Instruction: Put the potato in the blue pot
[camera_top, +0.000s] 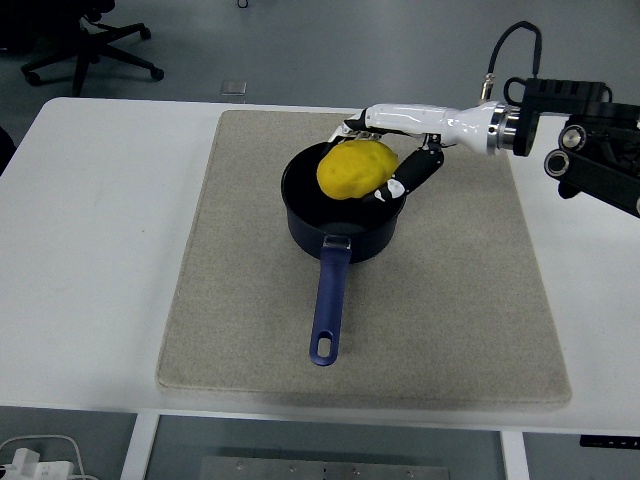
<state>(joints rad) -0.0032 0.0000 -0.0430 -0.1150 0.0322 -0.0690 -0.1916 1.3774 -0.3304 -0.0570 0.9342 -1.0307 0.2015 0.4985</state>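
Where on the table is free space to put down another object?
The beige mat is bare right of the blue pot, and left of its handle. The white table left of the mat is free. Over the pot it is crowded: right hand holds the potato.

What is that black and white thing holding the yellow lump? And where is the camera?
That is a robot arm, and at its end is a robot hand with fingers, a bit like yours. It comes in from the right side of the picture. The camera sits high up on the robot, looking down over a white table, so you see what the robot sees. On the table lies a beige mat, and on the mat stands a blue pot with a long blue handle pointing toward the camera. The yellow lump is a potato. The robot hand is holding it right above the pot's opening, ready to put it inside. The robot's other arm is not in the picture. A chair stands on the floor behind.
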